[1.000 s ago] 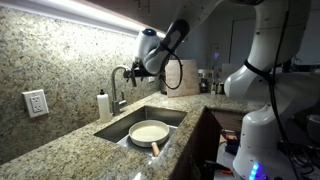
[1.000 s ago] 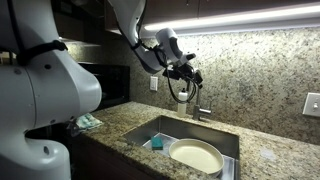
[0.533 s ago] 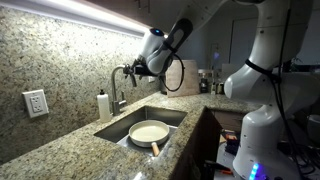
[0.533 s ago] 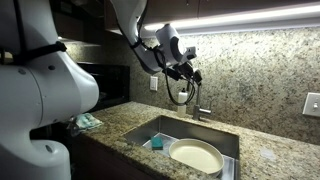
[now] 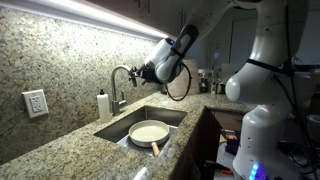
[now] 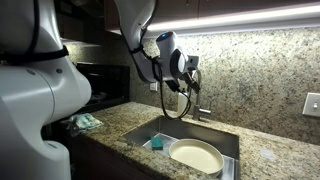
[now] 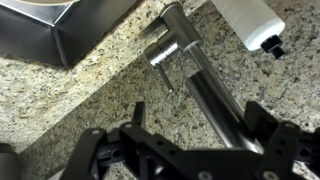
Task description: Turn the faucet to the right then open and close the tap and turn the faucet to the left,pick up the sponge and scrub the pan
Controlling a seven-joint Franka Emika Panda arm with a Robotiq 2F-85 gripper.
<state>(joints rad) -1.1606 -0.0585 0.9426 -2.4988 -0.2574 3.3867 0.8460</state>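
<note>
The silver faucet [image 5: 118, 90] [image 6: 198, 104] rises behind the sink. In the wrist view its spout [image 7: 205, 90] runs between my open gripper's [image 7: 200, 118] fingers, closer to the right finger [image 7: 266, 122]. My gripper [image 5: 140, 73] [image 6: 192, 72] sits at the faucet's arched top in both exterior views. Nothing is clamped. The cream-white pan [image 5: 150, 132] [image 6: 196, 157] lies in the sink, its tan handle [image 5: 154, 148] pointing to the front. The teal sponge [image 6: 156, 144] rests in the sink beside the pan.
A white soap bottle [image 5: 104, 105] [image 7: 250, 20] stands on the granite counter next to the faucet. The steel sink [image 5: 170, 117] [image 7: 50, 30] is set into the counter. Wall outlets [image 5: 35, 102] [image 6: 312, 103] sit on the backsplash. A black cable loop [image 6: 180, 100] hangs from the wrist.
The arm has tilted the gripper, which has barely shifted at the faucet's arch. The jaws have stayed open. Pan and sponge have not moved.
</note>
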